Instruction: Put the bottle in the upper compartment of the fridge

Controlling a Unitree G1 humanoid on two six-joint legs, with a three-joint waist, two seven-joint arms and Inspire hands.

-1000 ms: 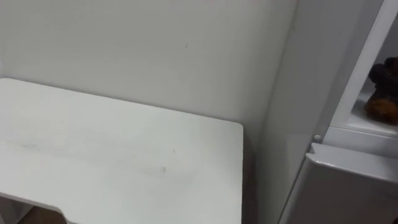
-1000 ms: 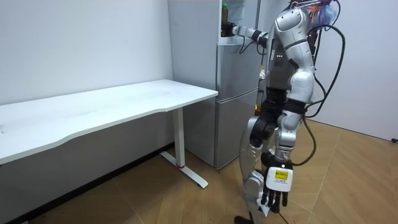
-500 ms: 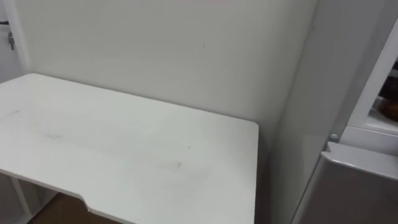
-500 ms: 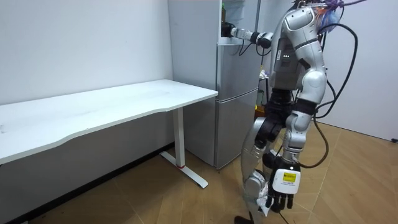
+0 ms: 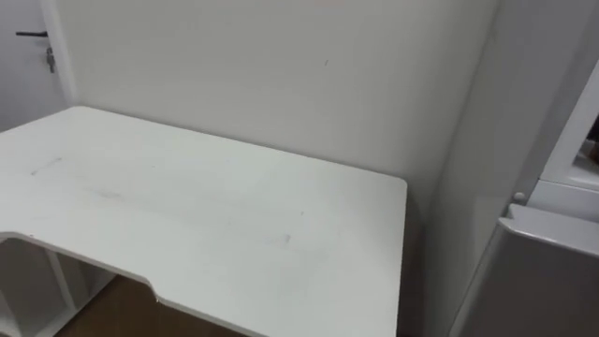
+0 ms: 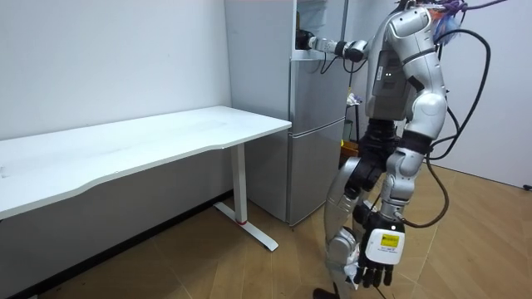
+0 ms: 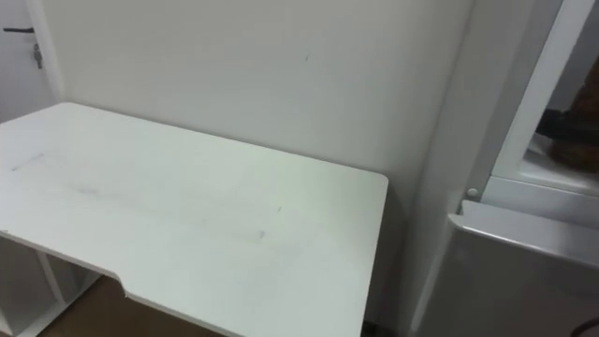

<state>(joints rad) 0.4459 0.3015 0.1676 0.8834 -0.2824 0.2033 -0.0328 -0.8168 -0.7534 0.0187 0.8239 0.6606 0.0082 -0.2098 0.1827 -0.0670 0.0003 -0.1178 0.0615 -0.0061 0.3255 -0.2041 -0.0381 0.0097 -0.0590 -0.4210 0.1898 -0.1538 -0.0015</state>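
stands upright on the wooden floor (image 6: pixel 249 266) just beside the tall grey fridge (image 6: pixel 316 133), turned toward the wall (image 5: pixel 281 75) and the long white desk (image 6: pixel 125 149). holds the right arm out level at about shoulder height, right hand (image 6: pixel 306 40) at the front edge of the open upper compartment (image 6: pixel 320 21), dark and small in the room view. cannot tell how far closed, nor whether holding anything. cannot tell the bottle's place either, in that hand or on a shelf, nor its colour or shape: too small, half hidden at the fridge's edge. lets the left arm hang straight down by the leg, left hand (image 6: pixel 378 259) low near the floor, back turned to the room camera, fingers (image 6: pixel 374 276) loose and pointing down, gripping nothing. from the head, looks down on the desk's white top, its right end just beside the fridge's pale side, a narrow dark gap between. at the right eye view's right edge, a slice of the upper compartment above the closed lower door (image 7: pixel 524 281): white shelf (image 7: pixel 562 173), dark brownish thing (image 7: pixel 573 136) on top, cut off, not identifiable. far left, a white door (image 5: pixel 19 75) with a dark handle (image 5: pixel 31 35).
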